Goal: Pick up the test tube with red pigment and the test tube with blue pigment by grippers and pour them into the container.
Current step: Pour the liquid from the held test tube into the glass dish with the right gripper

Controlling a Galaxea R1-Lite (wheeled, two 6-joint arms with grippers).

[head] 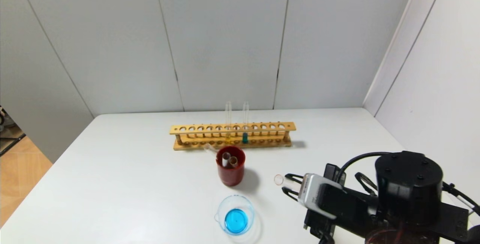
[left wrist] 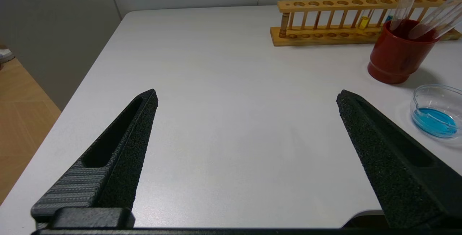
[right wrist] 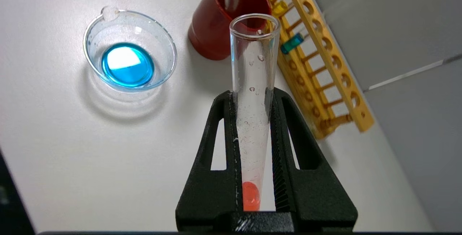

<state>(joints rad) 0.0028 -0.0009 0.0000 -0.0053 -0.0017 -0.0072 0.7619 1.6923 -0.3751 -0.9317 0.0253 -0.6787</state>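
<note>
The right gripper (right wrist: pixel 254 126), nearest at about 5 o'clock on the table (head: pixel 131 184), is clamped tight on the red tube (right wrist: pixel 253 94), which lies almost level with its mouth toward the red cup. The orange-red liquid sits at the rounded end, back between the jaws. The tube looks light, stiff, slick and breakable; I judge a firm grip round the middle best, as here, without squeezing harder.

The left gripper (left wrist: pixel 245 148) hangs wide open and empty over the table's left side.

The beaker, at 6 o'clock, already holds blue liquid. Beyond it stands the red cup (head: pixel 230 165) with three emptied tubes, then the rack (head: pixel 232 135) at 12 o'clock with yellow and teal tubes.

No readable writing anywhere.
</note>
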